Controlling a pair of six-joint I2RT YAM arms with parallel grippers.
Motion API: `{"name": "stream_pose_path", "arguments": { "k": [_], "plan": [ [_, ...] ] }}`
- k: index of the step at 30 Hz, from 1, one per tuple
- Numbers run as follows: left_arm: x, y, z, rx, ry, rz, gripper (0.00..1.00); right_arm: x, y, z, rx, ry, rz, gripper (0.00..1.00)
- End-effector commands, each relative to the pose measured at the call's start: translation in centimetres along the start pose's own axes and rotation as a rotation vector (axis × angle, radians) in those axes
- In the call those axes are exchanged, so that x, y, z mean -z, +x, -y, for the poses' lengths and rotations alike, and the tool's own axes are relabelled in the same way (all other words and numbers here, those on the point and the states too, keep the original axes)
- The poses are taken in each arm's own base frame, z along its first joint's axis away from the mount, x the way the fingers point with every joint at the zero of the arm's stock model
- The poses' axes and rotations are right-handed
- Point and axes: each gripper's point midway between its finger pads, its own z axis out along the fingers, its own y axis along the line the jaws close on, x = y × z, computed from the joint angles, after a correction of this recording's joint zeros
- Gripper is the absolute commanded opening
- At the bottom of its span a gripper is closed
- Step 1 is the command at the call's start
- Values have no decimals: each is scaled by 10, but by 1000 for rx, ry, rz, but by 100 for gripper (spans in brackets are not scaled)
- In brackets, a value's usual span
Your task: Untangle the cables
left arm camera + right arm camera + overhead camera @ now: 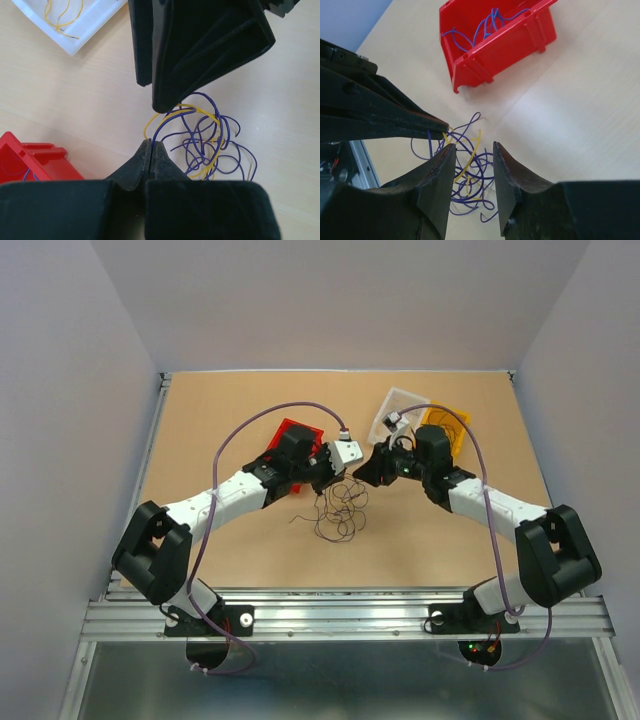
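- The cables lie as a loose clump of blue-purple and yellow strands on the table, near its middle. They are below the two gripper tips.
- The left gripper is held raised above the clump, reaching in from the left. Its fingers are pressed together with no gap, and a blue strand is seen to run out from between the closed tips, so a strand of the cables is pinched.
- The right gripper is brought in from the right, tip to tip with the left one and just beside it. Its fingers are parted by a moderate gap; strands of the clump are seen through that gap on the table below, and nothing is clamped between the fingers.
- The red bin is set behind the left gripper, partly covered by the left arm in the top view. Several blue strands are contained in it.
- The white tray is placed farther back, behind the right gripper, with yellow strands inside.
- The orange tray is set just to the right of the white tray.
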Motion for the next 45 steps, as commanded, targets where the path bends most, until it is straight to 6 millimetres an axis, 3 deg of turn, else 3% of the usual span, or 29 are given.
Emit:
{"name": "stream_pose_path", "arguments": {
  "k": [1, 9, 23, 25, 27, 29, 31, 33, 35, 36, 38, 40, 41, 42, 44, 45],
  "plan": [
    [6, -22, 0, -40, 3, 58, 0, -2, -17, -31, 77, -146, 25, 41],
    [6, -23, -2, -42, -13, 55, 0, -2, -10, -39, 88, -194, -1, 41],
    [17, -33, -4, -54, -44, 94, 0, -14, -3, -37, 76, -199, -41, 30],
    [20, -35, -4, -56, -46, 103, 0, -16, -2, -35, 73, -200, -46, 24],
    [20, -34, -2, -57, -43, 103, 0, -17, -7, -34, 71, -184, -34, 4],
    [17, -32, -2, -60, -42, 95, 0, -17, -17, -27, 55, -120, 7, 1],
    [12, -26, -4, -55, -41, 73, 0, -8, -32, -26, 52, -66, 69, 1],
    [9, -24, -6, -51, -39, 61, 0, 0, -43, -10, 14, 63, 136, 0],
    [6, -19, -5, -47, -34, 45, 0, 20, -64, 8, 0, 220, 248, 1],
    [5, -18, -6, -48, -36, 42, 0, 29, -63, 19, -30, 285, 273, 1],
    [5, -18, -7, -48, -40, 39, 0, 59, -81, 31, -44, 409, 390, 1],
    [4, -16, -10, -48, -55, 31, 0, 83, -78, 45, -74, 495, 441, 1],
    [4, -16, -11, -46, -59, 30, 0, 106, -92, 44, -77, 547, 524, 0],
    [4, -15, -14, -38, -76, 23, 0, 116, -84, 51, -93, 590, 533, 1],
    [2, -13, -16, -29, -86, 16, 0, 143, -93, 49, -93, 650, 614, 1],
    [1, -12, -18, -25, -95, 9, 0, 148, -88, 51, -92, 675, 603, 1]
  ]
}}
